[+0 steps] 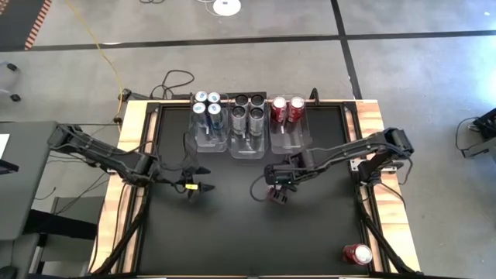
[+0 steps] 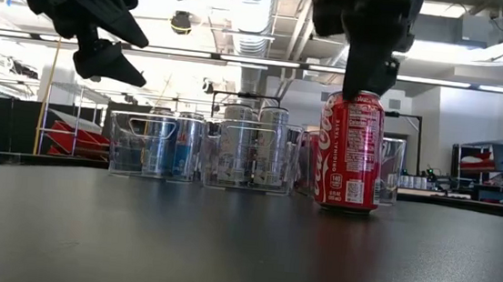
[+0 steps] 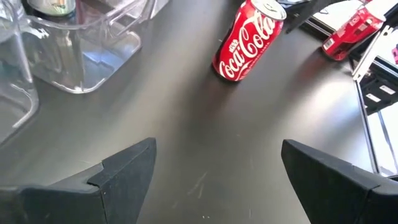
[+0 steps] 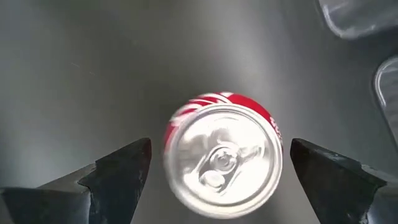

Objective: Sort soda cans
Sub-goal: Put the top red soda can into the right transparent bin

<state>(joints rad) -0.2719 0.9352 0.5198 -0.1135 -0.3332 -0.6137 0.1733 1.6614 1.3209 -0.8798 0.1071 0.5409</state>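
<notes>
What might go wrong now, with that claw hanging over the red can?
The right pincer is open above the upright red can, which sits slightly off-centre between the fingers; one finger might clip the rim and tip it. The red bin already holds two cans, so placing another could bump them.

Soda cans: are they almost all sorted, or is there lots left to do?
Nearly done. The clear bins hold four blue-silver cans, four dark cans and two red cans. The right gripper is open directly above a red can standing mid-table. Another red can stands by the table's edge near the front right corner. The left gripper is open and empty.
</notes>
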